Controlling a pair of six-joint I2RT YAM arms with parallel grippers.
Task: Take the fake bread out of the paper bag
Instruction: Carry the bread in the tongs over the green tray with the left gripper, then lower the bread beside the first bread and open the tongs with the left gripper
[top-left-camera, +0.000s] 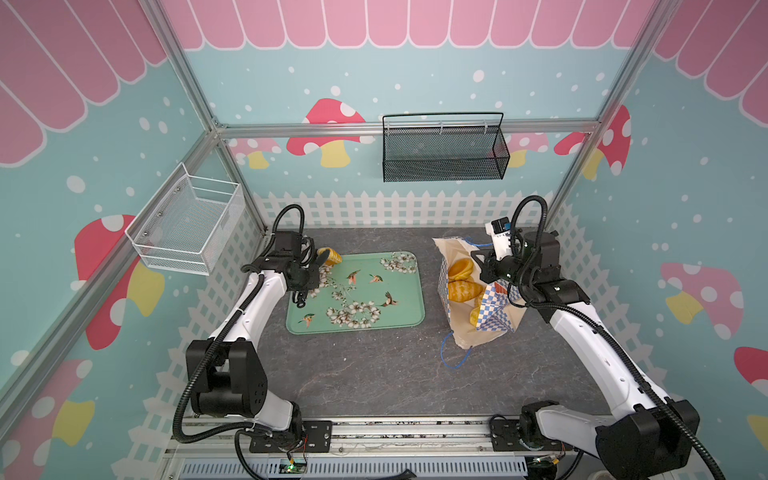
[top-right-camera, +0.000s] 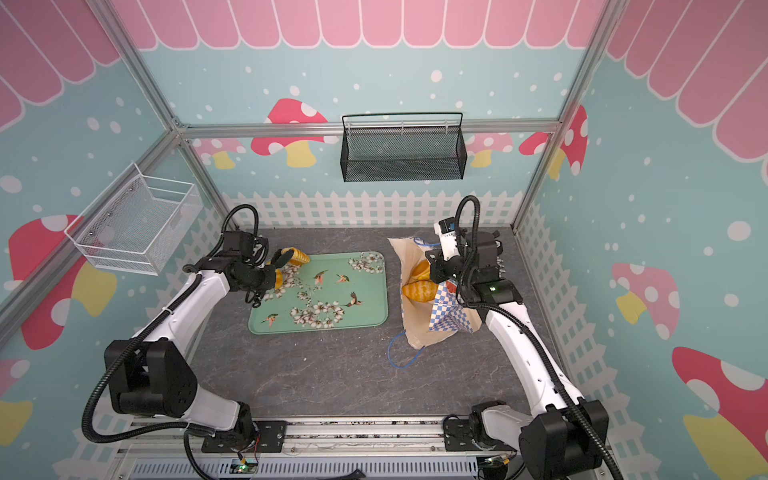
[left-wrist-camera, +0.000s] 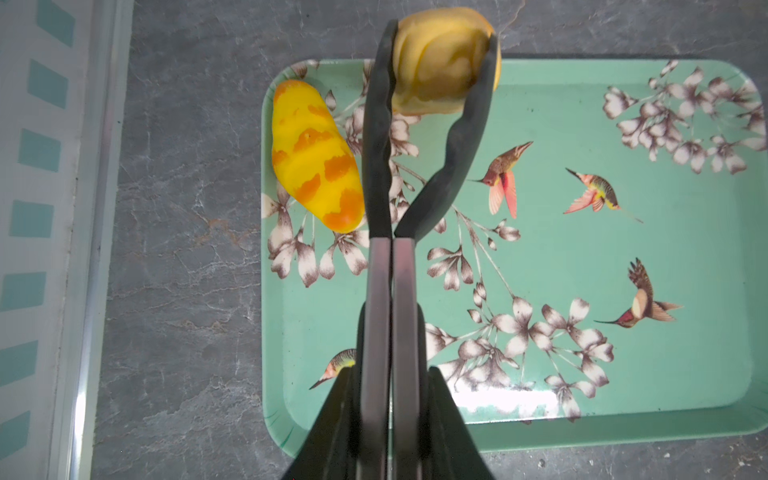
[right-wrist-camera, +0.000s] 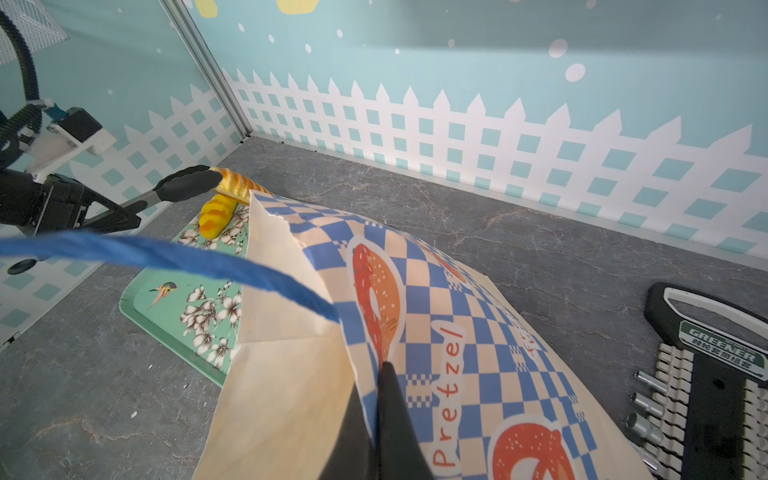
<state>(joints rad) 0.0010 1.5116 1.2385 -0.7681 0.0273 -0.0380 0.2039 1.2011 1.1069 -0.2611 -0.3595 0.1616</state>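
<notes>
While the left gripper (left-wrist-camera: 392, 374) clamps tongs (left-wrist-camera: 380, 174) whose tips pinch one fake bread roll (left-wrist-camera: 440, 62) above the 10 o'clock corner of the tray (left-wrist-camera: 706, 257), a second roll (left-wrist-camera: 311, 153) lies on that corner. At the tray's 3 o'clock, the right gripper (right-wrist-camera: 384, 374) nips the rim of the paper bag (right-wrist-camera: 436, 291), with loaves (top-left-camera: 463, 289) inside.

Matt paper bag (right-wrist-camera: 291, 374); glossy tray (left-wrist-camera: 685, 249); matt marbled tabletop (left-wrist-camera: 178, 249).

Dark grey marbled bench (top-left-camera: 374, 374) carries a mint hummingbird-print tray (top-left-camera: 407, 286) left of centre, a checkered paper bag (top-left-camera: 492, 322) near its right, and a socket set (right-wrist-camera: 715, 374) near the bag.
</notes>
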